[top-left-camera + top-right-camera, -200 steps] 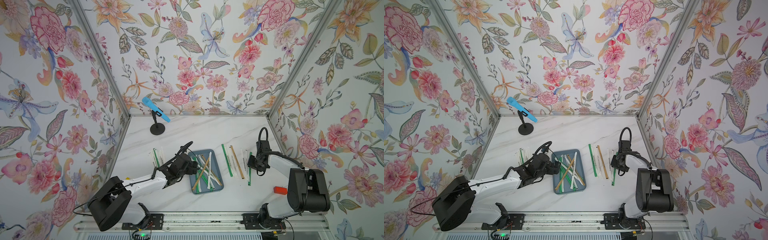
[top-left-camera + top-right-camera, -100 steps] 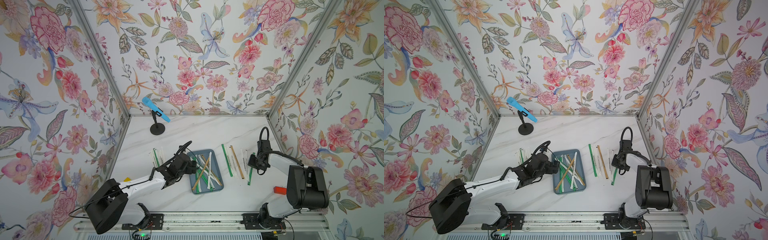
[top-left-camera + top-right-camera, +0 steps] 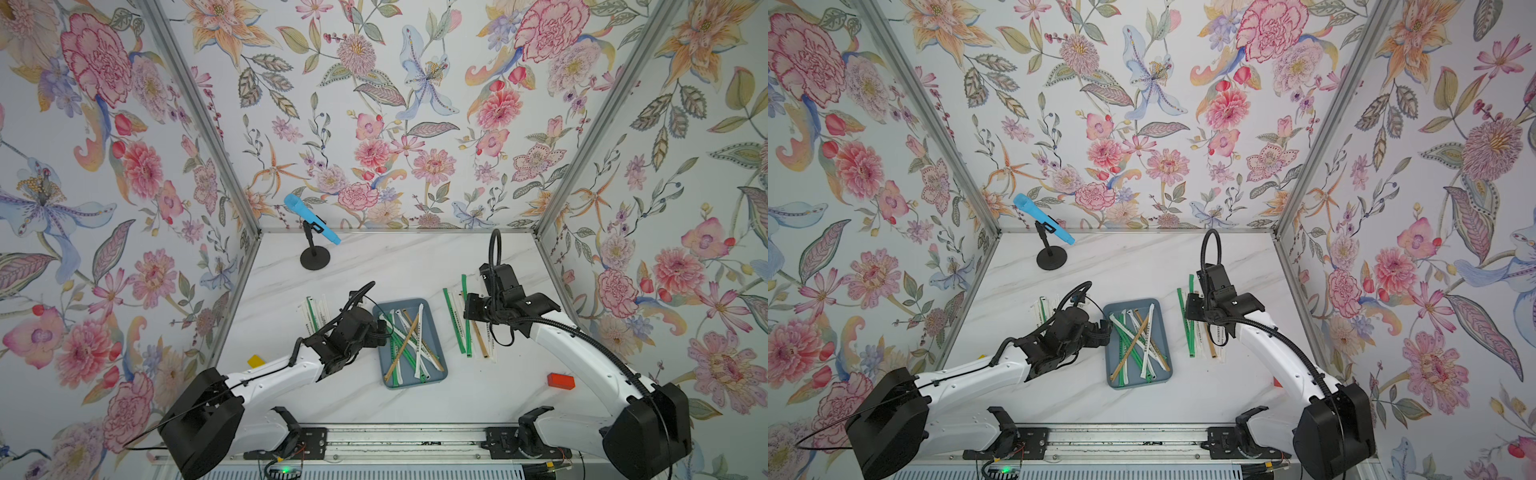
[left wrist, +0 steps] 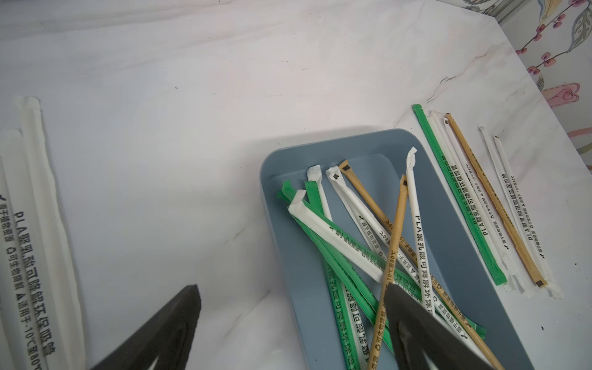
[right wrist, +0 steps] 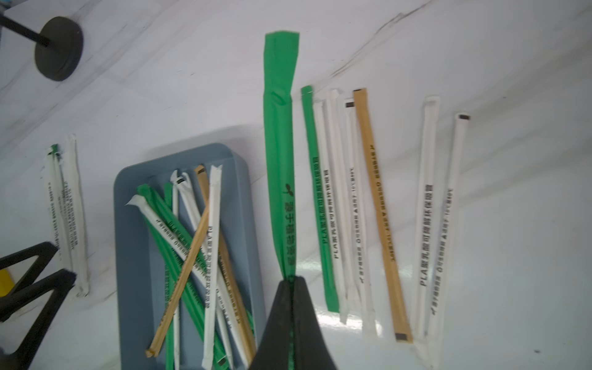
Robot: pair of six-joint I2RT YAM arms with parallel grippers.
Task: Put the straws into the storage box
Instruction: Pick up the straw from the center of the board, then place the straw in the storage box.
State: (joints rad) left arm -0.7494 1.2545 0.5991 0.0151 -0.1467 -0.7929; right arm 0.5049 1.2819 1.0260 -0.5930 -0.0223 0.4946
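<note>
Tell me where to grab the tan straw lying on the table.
Take the tan straw near its middle, from straight above, right claw across its width: it lies flat, a white straw crowding its box side, bare table on the other.

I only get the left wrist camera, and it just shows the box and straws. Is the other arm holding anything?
Observer: Yes, the right gripper is shut on a green straw.
Operator: Is it over the box yet?
Observer: No. In a top view it is off to the side of the storage box, by the row of loose straws.
Operator: Anything that isn't a straw?
Observer: A small red block lies on the table close to the right arm.
</note>
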